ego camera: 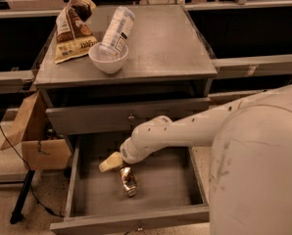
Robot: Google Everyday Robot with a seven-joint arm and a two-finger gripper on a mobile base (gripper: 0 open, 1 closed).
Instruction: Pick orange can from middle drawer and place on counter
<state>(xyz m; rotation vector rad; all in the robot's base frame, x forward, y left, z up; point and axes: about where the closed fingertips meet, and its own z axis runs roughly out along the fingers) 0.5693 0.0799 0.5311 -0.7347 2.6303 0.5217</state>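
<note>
The orange can (pixel 128 179) lies on its side on the floor of the open middle drawer (pixel 136 219), a little left of centre. My gripper (pixel 111 162) reaches down into the drawer on the white arm (pixel 185 131). Its yellowish fingers (pixel 110 162) sit just up and left of the can's upper end, close to it. The counter (pixel 165 48) is the grey top slab of the cabinet above.
On the counter's left part stand a white bowl (pixel 108 58), a clear plastic bottle (pixel 117 28) leaning over it, and a brown snack bag (pixel 72 28). A closed upper drawer front (pixel 131 116) sits above the open one. A cardboard box (pixel 36 141) stands left of the cabinet.
</note>
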